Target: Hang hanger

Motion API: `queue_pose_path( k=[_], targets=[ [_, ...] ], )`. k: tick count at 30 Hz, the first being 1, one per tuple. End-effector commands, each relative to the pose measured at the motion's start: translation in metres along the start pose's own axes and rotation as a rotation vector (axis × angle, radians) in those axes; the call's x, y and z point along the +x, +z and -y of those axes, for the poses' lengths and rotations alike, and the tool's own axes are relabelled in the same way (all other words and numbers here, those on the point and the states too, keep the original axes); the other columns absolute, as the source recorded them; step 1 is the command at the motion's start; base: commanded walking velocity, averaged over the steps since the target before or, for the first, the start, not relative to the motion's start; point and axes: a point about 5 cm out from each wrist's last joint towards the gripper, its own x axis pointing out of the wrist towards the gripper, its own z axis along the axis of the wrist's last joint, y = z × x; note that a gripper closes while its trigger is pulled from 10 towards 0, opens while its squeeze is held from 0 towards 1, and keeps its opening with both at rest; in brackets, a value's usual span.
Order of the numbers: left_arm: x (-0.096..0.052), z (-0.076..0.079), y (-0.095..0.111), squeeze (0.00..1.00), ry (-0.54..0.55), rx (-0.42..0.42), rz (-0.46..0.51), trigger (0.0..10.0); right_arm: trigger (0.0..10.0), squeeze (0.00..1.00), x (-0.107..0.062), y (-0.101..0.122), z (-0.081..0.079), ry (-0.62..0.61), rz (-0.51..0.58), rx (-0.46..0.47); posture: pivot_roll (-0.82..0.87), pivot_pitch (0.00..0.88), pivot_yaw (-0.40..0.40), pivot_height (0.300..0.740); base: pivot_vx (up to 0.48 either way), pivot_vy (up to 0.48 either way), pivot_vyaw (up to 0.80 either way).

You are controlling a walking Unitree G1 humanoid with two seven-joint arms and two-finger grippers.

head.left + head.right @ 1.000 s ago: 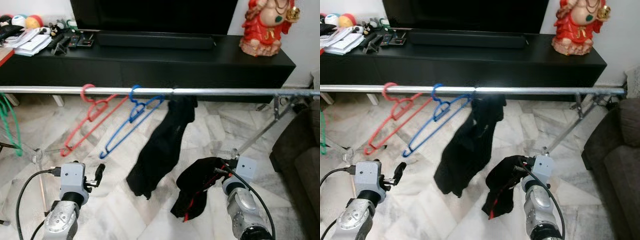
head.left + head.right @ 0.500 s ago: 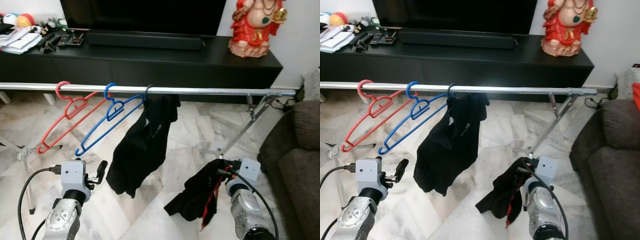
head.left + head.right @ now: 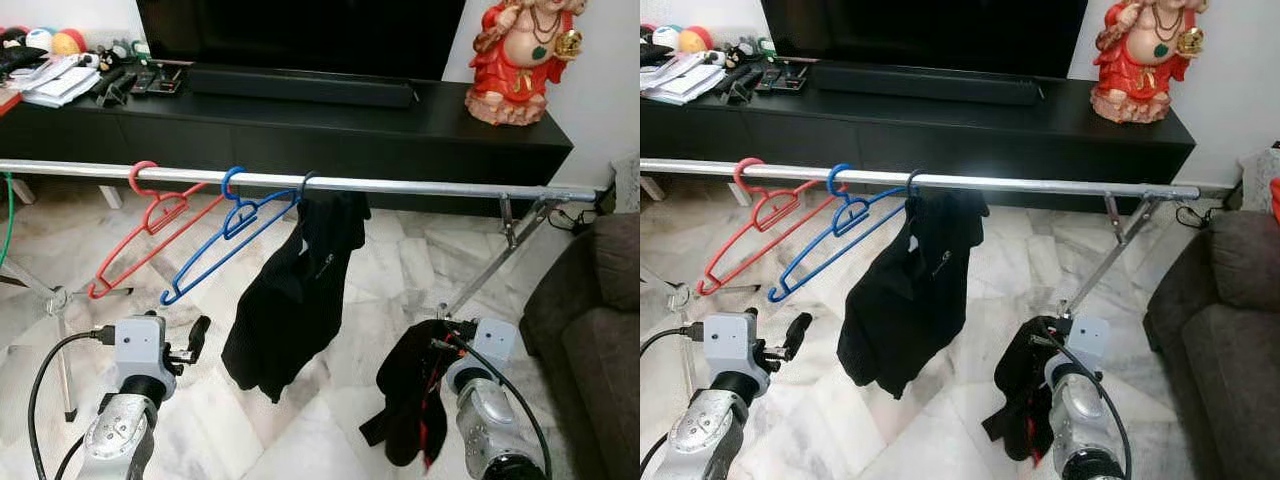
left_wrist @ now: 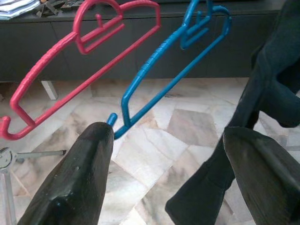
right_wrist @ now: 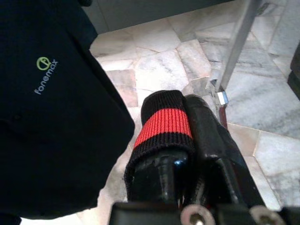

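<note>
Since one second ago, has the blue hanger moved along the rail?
No. The blue hanger still hangs on the rail between the red hanger and the black shirt; only the camera shifted.

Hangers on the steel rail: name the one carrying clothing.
The dark hanger, rightmost of four, carries a black shirt; the red plastic hanger and blue plastic hanger hang bare.

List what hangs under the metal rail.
Under the rail hang a green hanger, a red hanger, a blue hanger and a black shirt. The shirt covers its own hanger except the hook. The right gripper holds another black garment lower down.
</note>
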Motion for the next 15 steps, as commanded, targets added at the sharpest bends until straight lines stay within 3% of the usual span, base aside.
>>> queue_pose_path(
  k=[1,10,15],
  targets=[
    [0.001,-0.001,0.005,0.00,-0.002,0.001,0.012,10.0,10.0,0.00,0.001,0.001,-0.002,0.012,0.003,-0.004,0.08,0.181,-0.051,0.740,0.368,0.000,0.00],
    [0.003,0.002,0.013,0.00,-0.013,-0.004,0.046,10.0,10.0,0.00,0.000,-0.002,-0.002,0.015,-0.005,-0.008,0.08,0.179,-0.053,0.740,0.390,0.000,0.00],
    [0.006,0.007,0.028,0.00,-0.054,-0.013,0.111,10.0,10.0,0.00,-0.001,-0.004,-0.003,0.015,-0.012,-0.013,0.08,0.181,-0.054,0.740,0.312,0.000,0.00]
  ],
)
